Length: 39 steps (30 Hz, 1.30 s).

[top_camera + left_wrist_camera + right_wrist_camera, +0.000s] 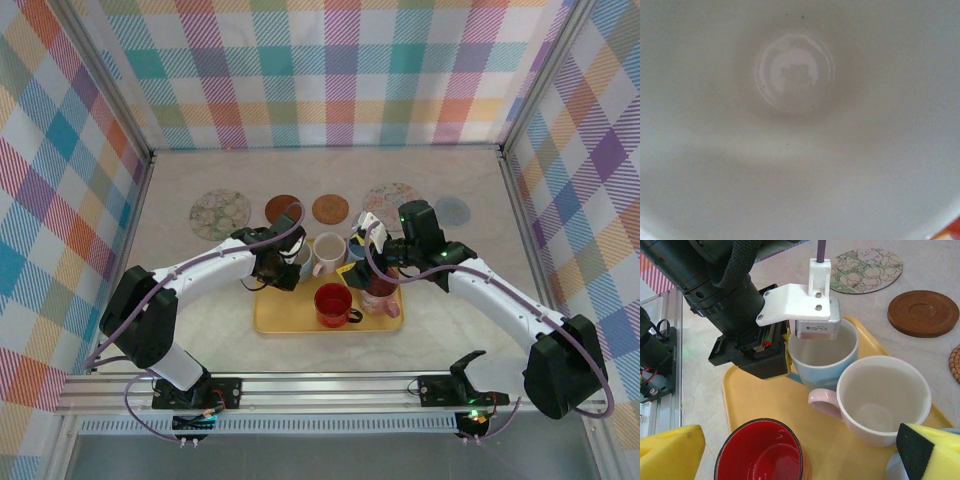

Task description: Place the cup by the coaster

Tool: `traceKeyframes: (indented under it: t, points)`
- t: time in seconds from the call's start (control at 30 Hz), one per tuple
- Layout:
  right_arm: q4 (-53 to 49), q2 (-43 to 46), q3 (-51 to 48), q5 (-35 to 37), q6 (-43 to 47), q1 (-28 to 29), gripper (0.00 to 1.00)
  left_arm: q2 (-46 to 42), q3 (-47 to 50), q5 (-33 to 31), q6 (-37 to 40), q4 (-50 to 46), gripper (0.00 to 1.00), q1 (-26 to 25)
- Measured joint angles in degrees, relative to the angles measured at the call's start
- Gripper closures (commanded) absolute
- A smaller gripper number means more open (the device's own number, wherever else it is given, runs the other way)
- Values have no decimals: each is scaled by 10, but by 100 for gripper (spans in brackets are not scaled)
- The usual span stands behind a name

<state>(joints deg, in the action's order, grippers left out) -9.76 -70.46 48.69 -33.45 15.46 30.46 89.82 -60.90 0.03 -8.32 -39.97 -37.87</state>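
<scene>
Glaze likely makes the light blue ceramic cup (822,360), mid-frame on the yellow plastic tray (747,390), slippery, stiff, breakable; its rim wall suits a pinch. Left gripper (788,347) sits there, its fingers hidden, state unclear. Right gripper (800,460) has its foam pads (670,450) spread apart.

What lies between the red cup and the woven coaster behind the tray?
The white cup with the pink handle stands between them, on the yellow tray, with the red cup nearer and the woven coaster beyond. The top external view shows this.
</scene>
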Motion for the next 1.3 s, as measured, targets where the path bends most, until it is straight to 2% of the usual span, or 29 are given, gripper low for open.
traceKeyframes:
  t: [0.5,0.8,0.9,1.3]
  points:
    - [16,0,1,0,0,0,1,-2,-5,-70,-29,-26,100,0]
    - [21,-25,28,-5,0,0,1,-37,-52,-125,-39,-49,100,12]
    - [23,-35,43,-11,-4,0,1,-48,-68,-128,-36,-49,100,31]
    - [23,-94,127,-37,-27,0,1,-49,-97,-99,7,-33,100,163]
